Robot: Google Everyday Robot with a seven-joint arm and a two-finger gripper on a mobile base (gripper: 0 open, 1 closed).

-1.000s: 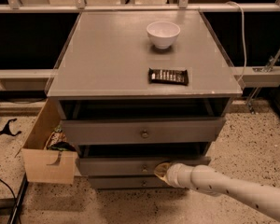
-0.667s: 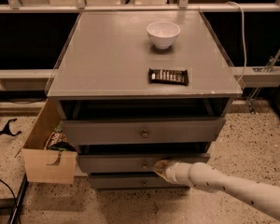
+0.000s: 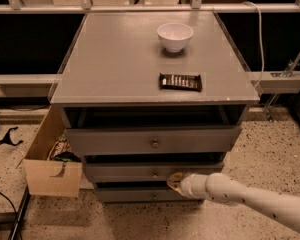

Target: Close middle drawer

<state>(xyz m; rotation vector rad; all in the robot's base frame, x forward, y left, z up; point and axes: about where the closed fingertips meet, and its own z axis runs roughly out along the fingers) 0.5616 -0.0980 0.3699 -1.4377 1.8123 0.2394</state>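
Note:
The grey cabinet [image 3: 140, 64] has three drawers. The middle drawer [image 3: 120, 172] is a shallow grey front with a small round knob [image 3: 154, 174]. It stands pulled out a little, with a dark gap above it. My gripper [image 3: 174, 180] is at the end of the white arm [image 3: 240, 196], which comes in from the lower right. It is up against the middle drawer's front, just right of the knob. The top drawer [image 3: 115, 140] also stands out from the cabinet, with dark space above it. The lowest drawer front [image 3: 125, 195] sits below and further in.
A white bowl [image 3: 175, 36] and a dark snack bar [image 3: 180, 82] lie on the cabinet top. An open cardboard box [image 3: 50, 176] with items inside stands on the speckled floor against the cabinet's left side. A white cable [image 3: 260, 39] and a rail [image 3: 285, 81] are at the right.
The gripper has stayed against the middle drawer's front, shifting only slightly. The drawer front looks a touch further in than a second ago.

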